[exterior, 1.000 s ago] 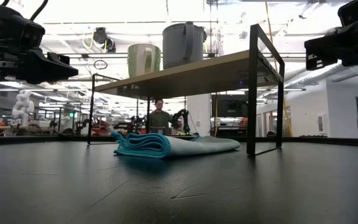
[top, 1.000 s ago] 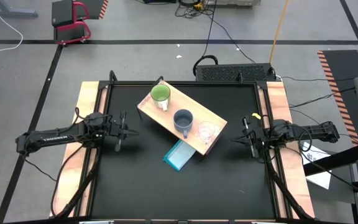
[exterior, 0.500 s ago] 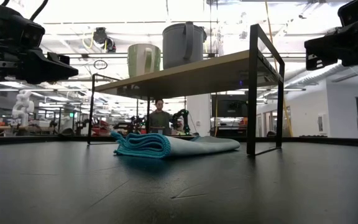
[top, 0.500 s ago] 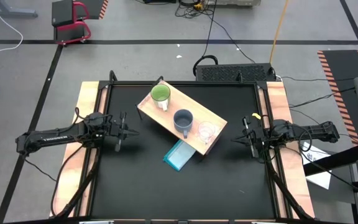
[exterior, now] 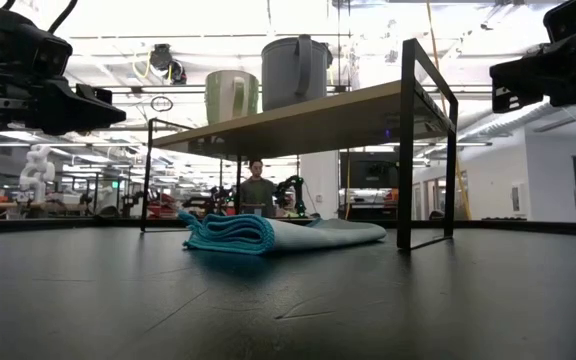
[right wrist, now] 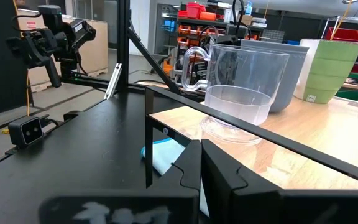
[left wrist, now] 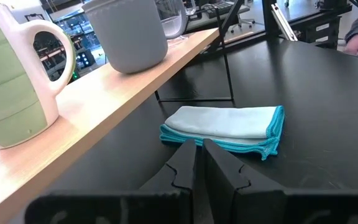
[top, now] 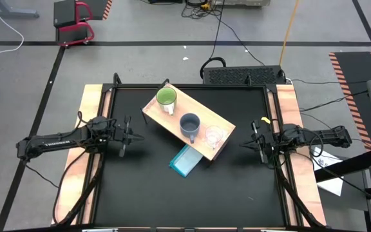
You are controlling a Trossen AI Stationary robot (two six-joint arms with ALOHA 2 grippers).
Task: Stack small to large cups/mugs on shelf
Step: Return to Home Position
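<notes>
Nothing has moved since a second ago. Your shelf (top: 224, 122) stands slantwise across the middle of the table (top: 140, 193). The left gripper (top: 126, 135) hangs by the table's left edge and the right gripper (top: 253, 143) by its right edge, both with jaws together and empty. The cloth (top: 185, 161) lies on the table, half under the shelf's near edge. On the shelf, the green mug (top: 166, 98) stands at the far-left end, the blue mug (top: 190, 124) mid-board, and the glass cup (top: 213, 136) toward the right end.

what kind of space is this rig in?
Probably a robotics lab: floor tape lines and a hazard-striped mat, loose cables behind the table, and a person in the big open room beyond.
</notes>
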